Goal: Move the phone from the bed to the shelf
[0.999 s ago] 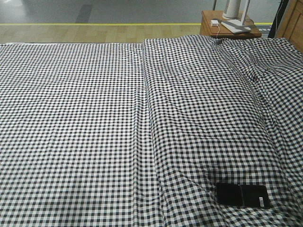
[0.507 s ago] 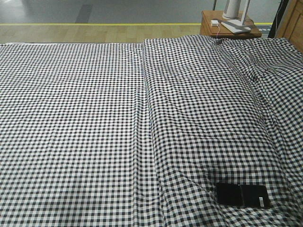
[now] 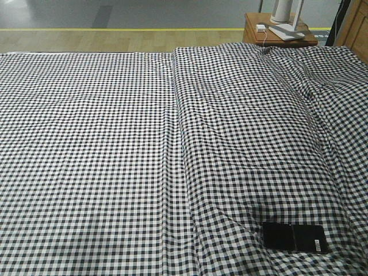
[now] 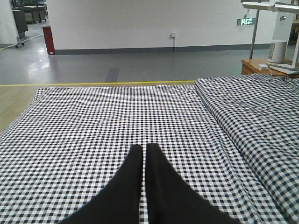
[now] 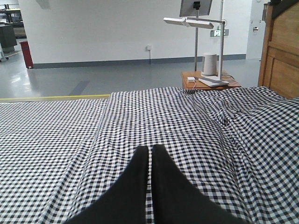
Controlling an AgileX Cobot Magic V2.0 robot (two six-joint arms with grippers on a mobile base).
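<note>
Found both pincers pressed together, left pincer (image 4: 144, 147) and right pincer (image 5: 150, 148), each over the gingham bed (image 3: 86, 144). Spotted the phone (image 3: 295, 237) lying flat among sheet creases at the bed's near right, well apart from the nightstand (image 3: 253, 35) beyond the far edge. Caught the phone only from the front view, the arm of the desk lamp (image 5: 192, 21) from both wrists. Could not identify a wooden panel (image 5: 282, 65), cut off at the right edge.

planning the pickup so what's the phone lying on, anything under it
The phone lies flat on the gingham-covered bed, beside a fold in the fabric. Nothing pokes out from under it. The patch it covers is hidden.
</note>
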